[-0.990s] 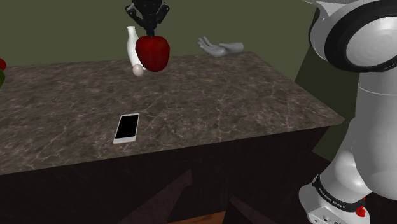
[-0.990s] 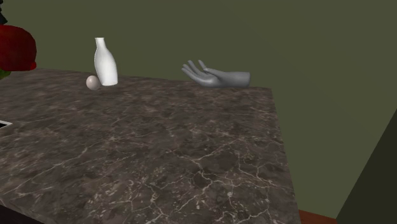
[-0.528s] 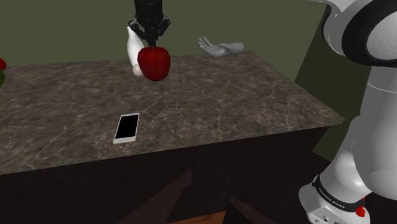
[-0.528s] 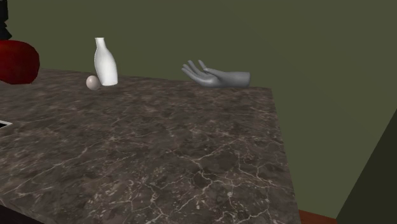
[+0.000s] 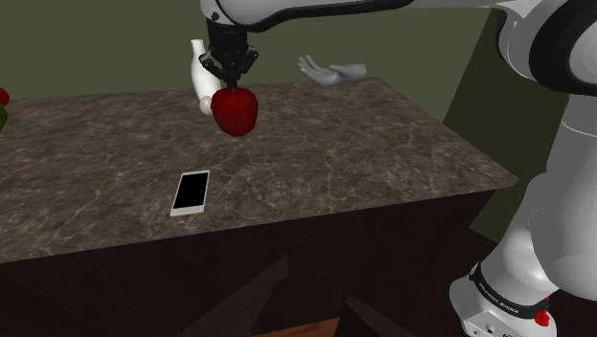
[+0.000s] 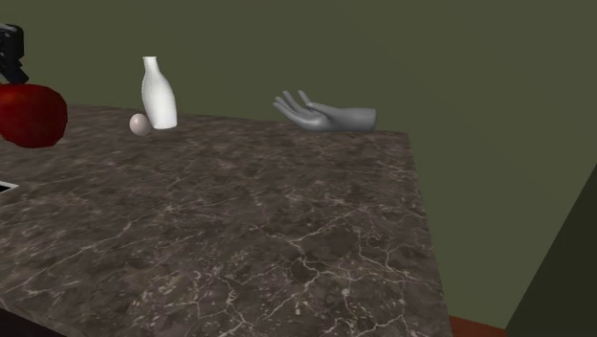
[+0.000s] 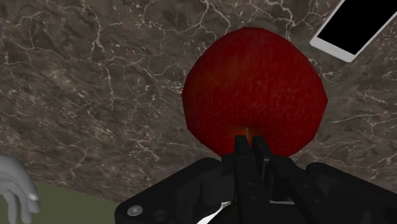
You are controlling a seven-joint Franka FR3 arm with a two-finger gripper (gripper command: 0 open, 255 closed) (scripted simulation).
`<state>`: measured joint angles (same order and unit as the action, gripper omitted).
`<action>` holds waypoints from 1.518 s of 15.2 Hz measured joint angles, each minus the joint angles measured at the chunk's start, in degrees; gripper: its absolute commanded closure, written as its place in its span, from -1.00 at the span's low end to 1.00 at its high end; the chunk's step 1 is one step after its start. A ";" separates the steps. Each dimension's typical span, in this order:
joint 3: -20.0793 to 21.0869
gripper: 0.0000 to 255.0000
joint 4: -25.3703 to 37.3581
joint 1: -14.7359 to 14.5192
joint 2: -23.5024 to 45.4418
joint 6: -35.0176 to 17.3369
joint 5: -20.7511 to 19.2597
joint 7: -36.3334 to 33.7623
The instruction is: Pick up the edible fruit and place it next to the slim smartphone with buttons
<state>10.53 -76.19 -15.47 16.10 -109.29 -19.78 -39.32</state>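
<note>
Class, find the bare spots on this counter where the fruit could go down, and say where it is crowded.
Bare counter surrounds the white phone, widest toward the shoulder view's right end. The back edge is crowded: white bottle, small pale ball, grey hand model. The claw holds the red apple above the counter near the bottle.

Dark marbled counter (image 5: 383, 163) w/ phone (image 5: 191, 192), white bottle (image 6: 158, 93), pale ball (image 6: 140, 123), grey hand (image 6: 325, 114).
</note>
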 measured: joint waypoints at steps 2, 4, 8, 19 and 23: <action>-0.05 1.00 -2.12 0.16 -0.44 -1.64 -0.07 -0.43; -0.12 1.00 -3.97 0.34 -0.75 -3.18 -0.13 -0.74; -0.24 1.00 -7.78 0.60 -1.28 -6.38 -0.39 -1.60; -0.61 1.00 -14.98 0.84 -0.97 -13.59 -1.66 -3.99; -0.61 1.00 -15.05 0.81 -0.91 -13.73 -1.71 -4.09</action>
<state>9.92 -91.24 -14.66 15.18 -123.02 -21.49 -43.41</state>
